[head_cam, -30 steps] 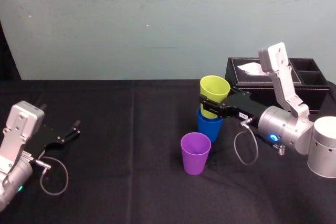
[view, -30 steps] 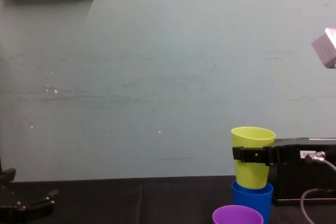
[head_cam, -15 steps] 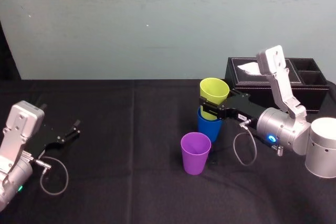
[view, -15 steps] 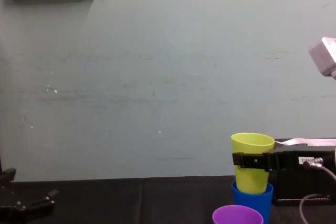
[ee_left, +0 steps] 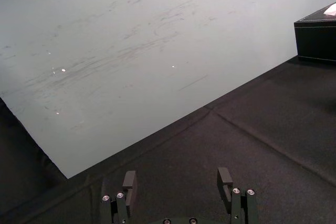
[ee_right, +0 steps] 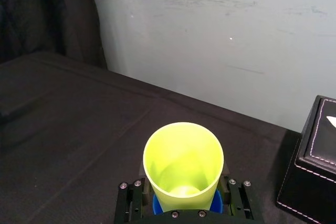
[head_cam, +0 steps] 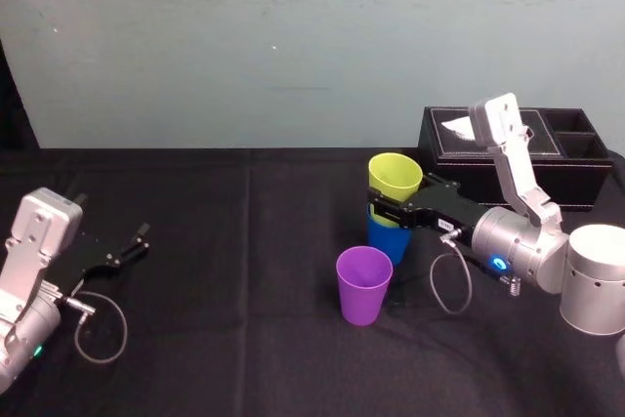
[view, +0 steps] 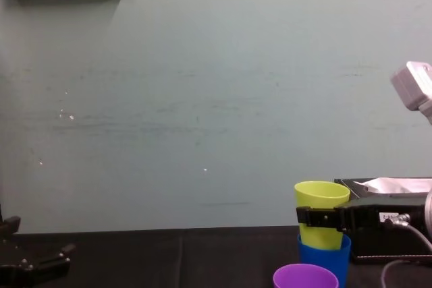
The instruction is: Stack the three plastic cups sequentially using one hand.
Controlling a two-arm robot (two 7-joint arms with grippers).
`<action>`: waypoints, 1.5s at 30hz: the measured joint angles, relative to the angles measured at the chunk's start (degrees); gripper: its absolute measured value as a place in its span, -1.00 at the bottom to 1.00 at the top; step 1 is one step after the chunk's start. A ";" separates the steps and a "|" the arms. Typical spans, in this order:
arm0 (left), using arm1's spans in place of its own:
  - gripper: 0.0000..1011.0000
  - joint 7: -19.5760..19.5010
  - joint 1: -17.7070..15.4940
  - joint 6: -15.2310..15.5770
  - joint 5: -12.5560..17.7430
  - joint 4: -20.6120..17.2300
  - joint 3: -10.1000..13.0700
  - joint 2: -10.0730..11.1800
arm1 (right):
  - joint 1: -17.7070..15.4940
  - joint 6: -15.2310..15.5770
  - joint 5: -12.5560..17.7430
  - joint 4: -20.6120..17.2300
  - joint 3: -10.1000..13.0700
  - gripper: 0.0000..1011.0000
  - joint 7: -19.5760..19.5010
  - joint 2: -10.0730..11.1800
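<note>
Yellow-green cup (head_cam: 394, 175), nested in blue cup (head_cam: 391, 241), sits clamped in right hand (head_cam: 385, 209).

The left gripper (ee_left: 177, 181) is seen over the black counter (ee_left: 252, 145), with its two fingers (ee_left: 226, 181) spread wide apart. A scuffed pale wall (ee_left: 131, 40) is seen behind, and a black box (ee_left: 317, 38) is caught at the edge.
</note>
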 joint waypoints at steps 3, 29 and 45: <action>0.98 0.00 0.00 0.00 0.00 0.00 0.00 0.00 | 0.03 0.02 -0.08 0.28 0.00 0.45 0.00 -0.18; 0.98 0.00 0.00 0.00 0.00 0.00 0.00 0.00 | -0.81 0.21 -0.50 0.42 0.89 0.52 -0.88 -0.58; 0.98 0.00 0.00 0.00 0.00 0.00 0.00 0.00 | -0.81 0.07 -0.44 0.20 0.93 0.98 -0.88 -0.56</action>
